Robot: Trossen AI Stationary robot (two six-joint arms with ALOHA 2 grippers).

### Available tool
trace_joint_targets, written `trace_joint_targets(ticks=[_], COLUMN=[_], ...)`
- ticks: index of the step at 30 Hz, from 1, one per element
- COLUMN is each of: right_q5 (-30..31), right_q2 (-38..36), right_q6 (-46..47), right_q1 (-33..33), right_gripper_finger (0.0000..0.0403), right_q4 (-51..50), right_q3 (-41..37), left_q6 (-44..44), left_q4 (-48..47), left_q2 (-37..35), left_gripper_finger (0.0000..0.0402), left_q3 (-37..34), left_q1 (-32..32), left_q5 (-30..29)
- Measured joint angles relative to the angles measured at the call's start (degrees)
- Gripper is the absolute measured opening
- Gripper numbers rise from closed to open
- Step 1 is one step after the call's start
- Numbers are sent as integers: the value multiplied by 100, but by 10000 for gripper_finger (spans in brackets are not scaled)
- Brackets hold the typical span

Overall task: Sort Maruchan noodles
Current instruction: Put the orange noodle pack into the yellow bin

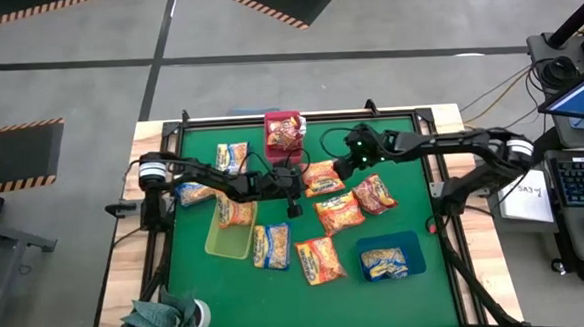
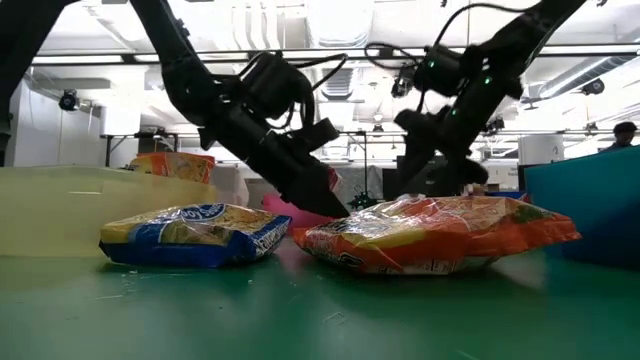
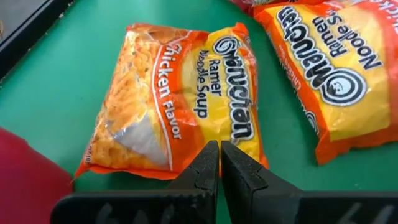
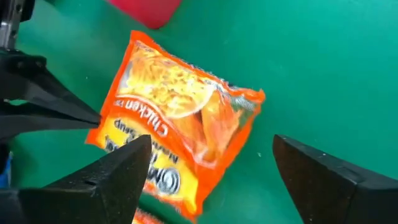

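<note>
— Green mat (image 1: 309, 298) from above, wood-edged, scattered with Maruchan noodles (image 1: 323, 178) and three trays: red tray (image 1: 270, 131), yellow-green tray (image 1: 216, 243), blue tray (image 1: 411, 245). Left gripper (image 1: 294, 205) near centre, right gripper (image 1: 344, 167) just beside an orange packet.

— Level view?

— Blue-and-yellow packet (image 2: 195, 235) and orange packet (image 2: 435, 235) lying flat, arms descending behind.

— Left wrist?

— Fingers pressed together, empty, above the chicken packet (image 3: 177, 102).

— Right wrist?

— Fingers spread wide, straddling the same chicken packet (image 4: 177, 134), not touching.

— Handling?

— Probably light, crinkly, slippery; brittle inside. Best pinched across the short width, gently.
</note>
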Motion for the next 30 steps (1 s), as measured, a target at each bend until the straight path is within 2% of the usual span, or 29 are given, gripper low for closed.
trace_joint_targets(ticks=[4, 11, 15, 20, 24, 30], right_q5=[-283, -467, -903, -1723, -2376, -2536], right_q2=[395, 840, 1081, 1430, 1695, 1811], right_q6=[-130, -476, -680, -836, -1019, -884], right_q1=[-78, -302, -353, -346, -342, -342], right_gripper_finger=[329, 329, 329, 324, 306, 242], right_q4=[426, 530, 877, 1736, 2353, 2716], right_q3=[0, 0, 0, 0, 0, 0], left_q6=[-24, -159, -175, -177, -178, -331], left_q4=[72, 190, 177, 179, 170, 164], left_q2=[144, 289, 296, 298, 300, 300], left_gripper_finger=[0, 0, 0, 0, 0, 0], left_q3=[-2, 8, 9, 7, 3, 2], left_q1=[23, 34, 40, 41, 41, 41], left_q5=[0, -36, -41, -39, -39, -44])
